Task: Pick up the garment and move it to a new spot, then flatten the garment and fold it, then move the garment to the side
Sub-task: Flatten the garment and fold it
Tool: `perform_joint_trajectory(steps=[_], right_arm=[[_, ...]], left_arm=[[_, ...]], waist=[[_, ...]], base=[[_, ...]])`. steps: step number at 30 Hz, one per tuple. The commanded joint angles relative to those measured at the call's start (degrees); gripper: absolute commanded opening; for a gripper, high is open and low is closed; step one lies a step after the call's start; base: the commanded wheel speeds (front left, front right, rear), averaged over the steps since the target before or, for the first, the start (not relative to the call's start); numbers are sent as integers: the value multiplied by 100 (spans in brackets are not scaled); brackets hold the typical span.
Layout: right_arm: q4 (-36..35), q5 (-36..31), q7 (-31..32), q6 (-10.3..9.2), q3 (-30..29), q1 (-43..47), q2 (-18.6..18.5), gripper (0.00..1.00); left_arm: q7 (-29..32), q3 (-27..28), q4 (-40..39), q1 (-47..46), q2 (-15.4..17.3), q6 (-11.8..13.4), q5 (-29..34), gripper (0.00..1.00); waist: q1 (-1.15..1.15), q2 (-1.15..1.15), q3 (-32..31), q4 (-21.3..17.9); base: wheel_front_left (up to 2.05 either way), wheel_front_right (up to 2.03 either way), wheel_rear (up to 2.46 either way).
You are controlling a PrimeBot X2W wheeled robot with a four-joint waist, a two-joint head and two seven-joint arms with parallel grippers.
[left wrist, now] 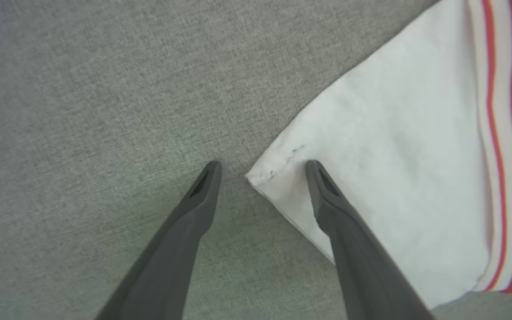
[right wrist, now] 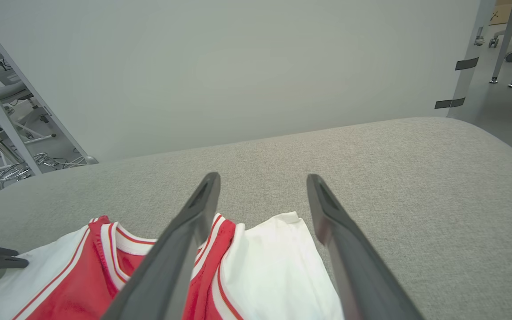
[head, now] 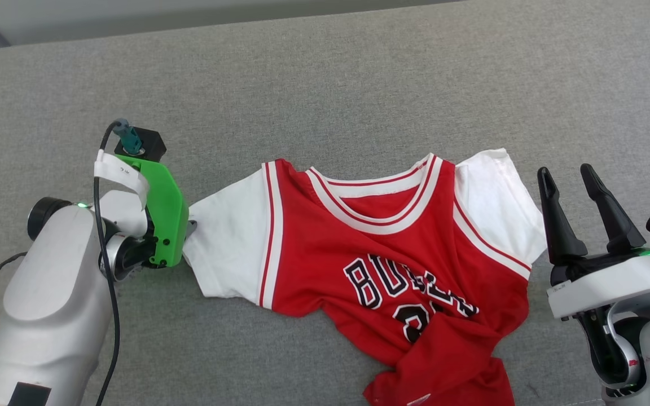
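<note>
The garment (head: 392, 254) is a red jersey with white sleeves, lying face up on the grey cushion (head: 325, 84). Its collar points away from me and its lower part is crumpled and twisted near the bottom edge. My left gripper (left wrist: 262, 163) points down at the corner of the left white sleeve (left wrist: 394, 178). It is open, with that corner lying between its fingers; one finger (left wrist: 327, 200) rests over the cloth. In the head view a green bracket (head: 164, 214) hides most of it. My right gripper (head: 566, 172) stands open just right of the right sleeve (head: 494, 197), holding nothing.
The cushion's far edge (head: 246, 28) runs along the top of the head view. Behind it stands a pale wall panel (right wrist: 238, 66), with chair and table legs (right wrist: 505, 44) on the floor beyond the right corner. Bare cushion stretches behind and on both sides of the jersey.
</note>
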Motion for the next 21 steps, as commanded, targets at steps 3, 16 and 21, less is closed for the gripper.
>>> perform_joint_trajectory(steps=[3, 16, 21], right_arm=[[-38, 2, -27, -4, 41, -138, 31, 100], [-29, -72, 196, -4, -20, -296, -138, 100], [215, -116, 1139, -4, -182, -435, -431, 100]], left_arm=[[-17, -85, 185, -134, 30, 8, 61, 100], [-69, -168, 238, 52, -61, -42, -236, 0], [-359, 4, -222, 146, -68, 24, -364, 0]], waist=[[0, 0, 100, -16], [0, 0, 42, 105], [0, 0, -105, 307]], base=[[0, 0, 0], [0, 0, 0], [0, 0, 0]])
